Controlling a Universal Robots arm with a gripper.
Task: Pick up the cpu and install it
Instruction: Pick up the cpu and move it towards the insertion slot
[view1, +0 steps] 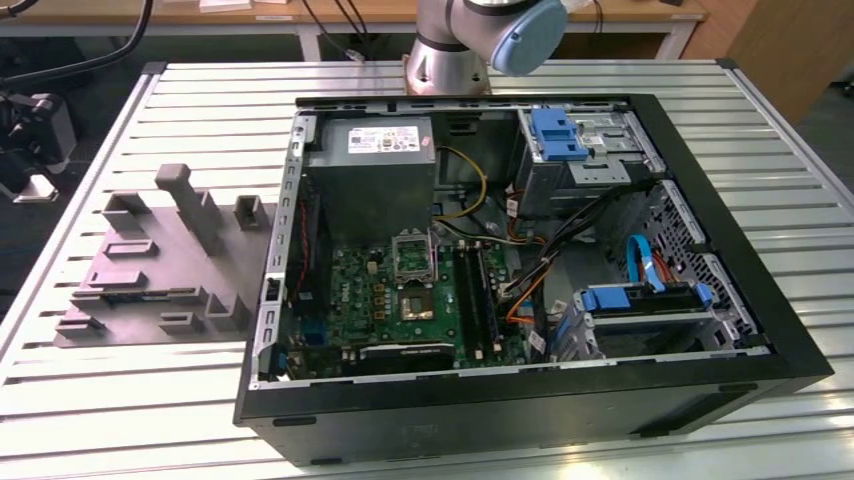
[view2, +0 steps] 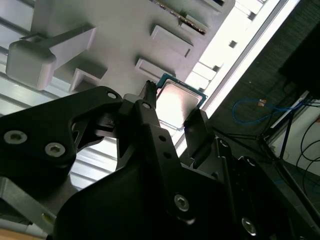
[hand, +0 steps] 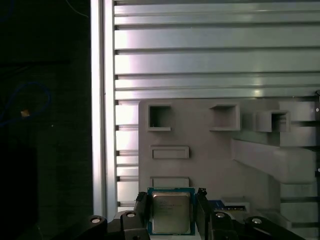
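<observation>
gripper (hand: 171, 199) partly open, fingers (hand: 142, 209) pressed on two opposite edges of the cpu (hand: 171, 215), which sits near the outer edge of the grey tray (hand: 200, 165). risk: edge-only grip, so the chip could tilt or slip w/ any jolt, and a skewed chip would foul the socket (view1: 416, 302), well apart from the tray. can't tell if the cpu is lifted clear of the tray or resting on it. underside & grip depth hidden by the fingers.

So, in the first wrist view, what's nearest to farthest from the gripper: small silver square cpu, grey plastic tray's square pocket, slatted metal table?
1. Small silver square cpu, between the fingers of the gripper.
2. Square pocket, in the grey plastic tray.
3. Slatted metal table, beyond the tray.
</observation>
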